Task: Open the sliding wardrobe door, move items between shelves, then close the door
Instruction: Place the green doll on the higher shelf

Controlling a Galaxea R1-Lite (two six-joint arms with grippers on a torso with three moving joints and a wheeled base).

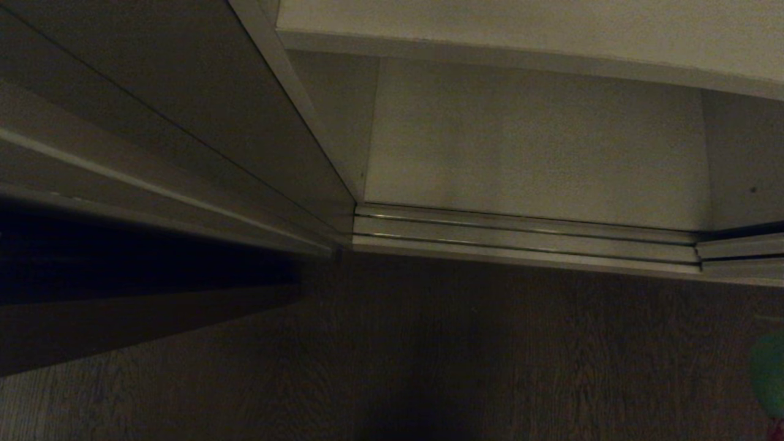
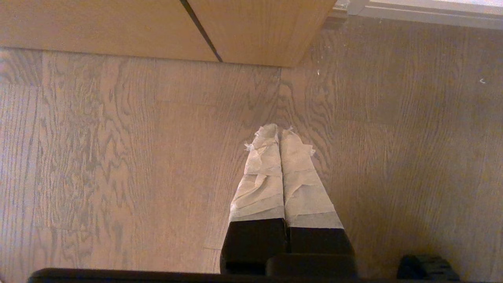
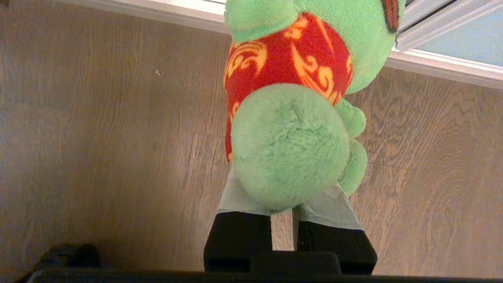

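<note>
Carrying the green plush frog with the red patterned belly (image 3: 290,129) pinched in the tape-wrapped right gripper (image 3: 283,204) above the wood-grain floor (image 3: 98,137), presumably bound for a white shelf board (image 1: 539,147); left gripper (image 2: 279,135) idle, clamped empty.

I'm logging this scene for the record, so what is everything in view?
Frog: one, green plush with red patterned belly, held in the right tool above the floor.
Door: one, grey-green panel, left in the head view, slid aside.
Shelf: one, white board, inside the open wardrobe.
Track: one, pale metal rails, along the wardrobe's bottom edge.
Floor: one, brown wood grain, below everything.
Left tool: one, taped fingers, shut and empty, over the floor.
Right tool: one, taped fingers, shut on the frog.
</note>
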